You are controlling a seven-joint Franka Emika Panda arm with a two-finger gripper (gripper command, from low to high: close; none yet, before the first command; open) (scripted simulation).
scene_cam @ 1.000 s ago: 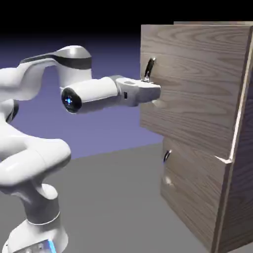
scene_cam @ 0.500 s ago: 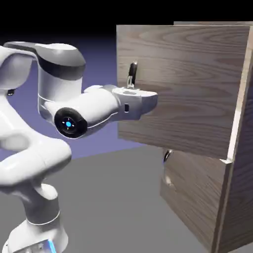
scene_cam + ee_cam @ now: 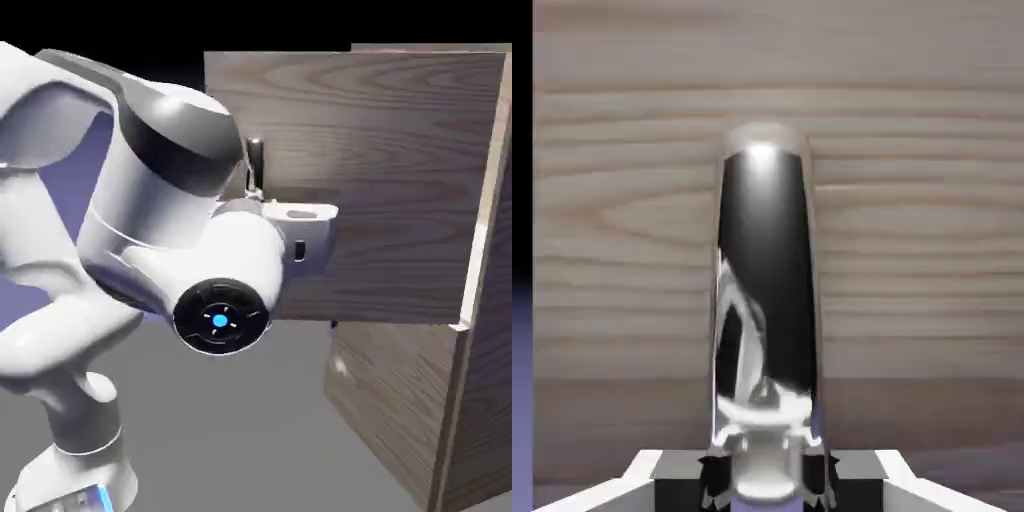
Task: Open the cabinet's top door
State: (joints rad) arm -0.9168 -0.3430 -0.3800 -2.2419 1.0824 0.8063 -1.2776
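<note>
The cabinet [image 3: 488,330] of grey-brown wood grain stands at the exterior view's right. Its top door [image 3: 400,170] is swung well out from the body, with its free edge toward the left. The door's long dark metal handle [image 3: 255,163] sticks up just above my hand. My gripper [image 3: 264,203] is shut on the lower part of that handle. In the hand view the shiny handle [image 3: 765,300] runs up the middle of the wood panel [image 3: 912,250], and my gripper [image 3: 767,480] clamps its base at the bottom edge.
The shorter lower panel [image 3: 390,400] is shut, and the top door partly hides its small handle [image 3: 335,322]. My arm's large white wrist joint [image 3: 220,300] fills the middle of the exterior view. Grey tabletop [image 3: 230,430] lies below.
The top door has swung further open, its free edge moving left. My hand came with the handle, and the arm folded back toward the camera and now looms large.
</note>
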